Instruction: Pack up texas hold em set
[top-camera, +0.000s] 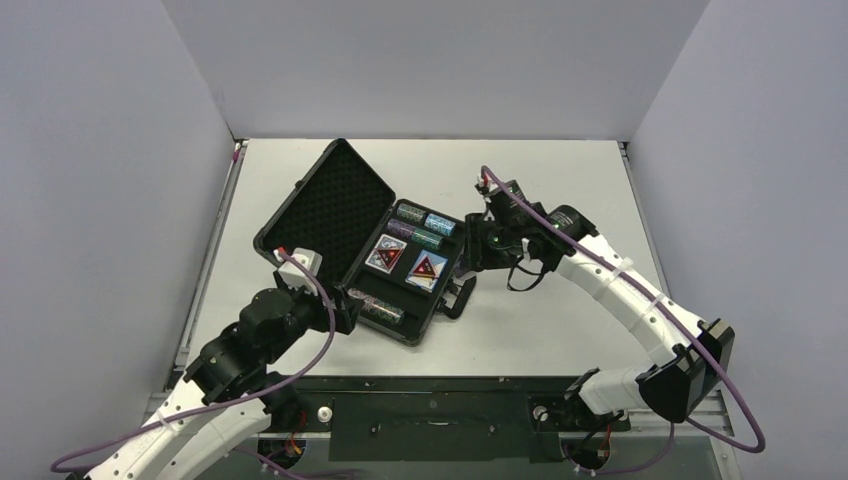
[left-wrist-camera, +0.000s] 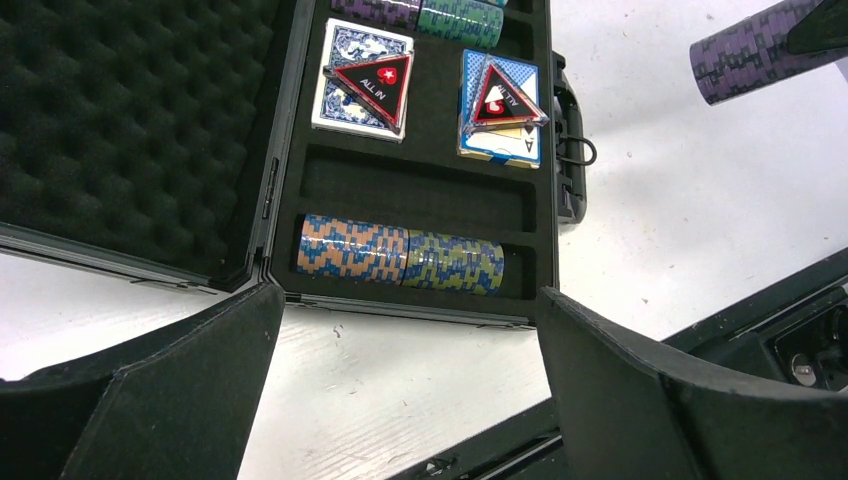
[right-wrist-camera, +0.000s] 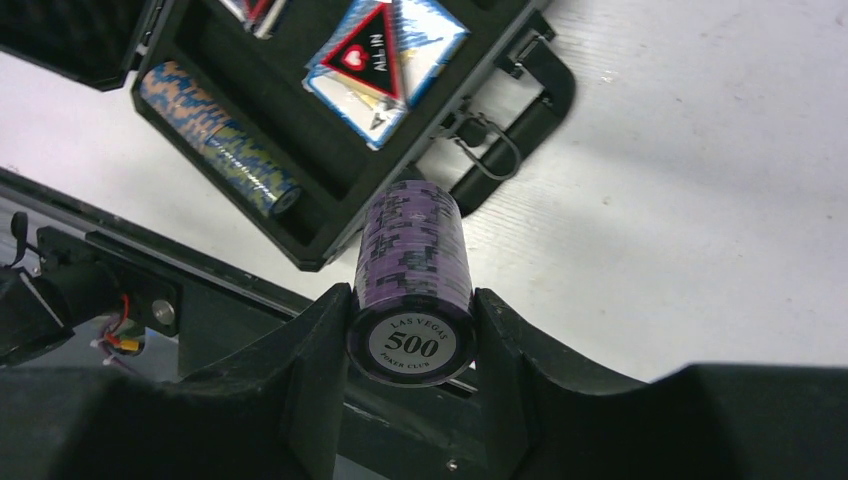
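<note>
The black briefcase (top-camera: 437, 300) lies open on the white table, its foam-lined lid (top-camera: 330, 205) tilted back to the left. Inside are glittery chip rolls at the back (top-camera: 420, 225) and in the front slot (left-wrist-camera: 400, 258). Two blue card decks (left-wrist-camera: 362, 75) (left-wrist-camera: 502, 105) lie between them, each with a red-black triangle on top. One long slot (left-wrist-camera: 415, 190) is bare. My right gripper (right-wrist-camera: 412, 320) is shut on a purple chip roll (right-wrist-camera: 412, 270), held above the table just right of the case handle (right-wrist-camera: 520, 130). My left gripper (left-wrist-camera: 405, 300) hangs open over the table at the case's near edge.
A black rail (top-camera: 430, 400) with the arm bases runs along the table's near edge, close below the case. Grey walls enclose the table on the left, back and right. Bare white tabletop (top-camera: 560, 320) lies to the right of the case.
</note>
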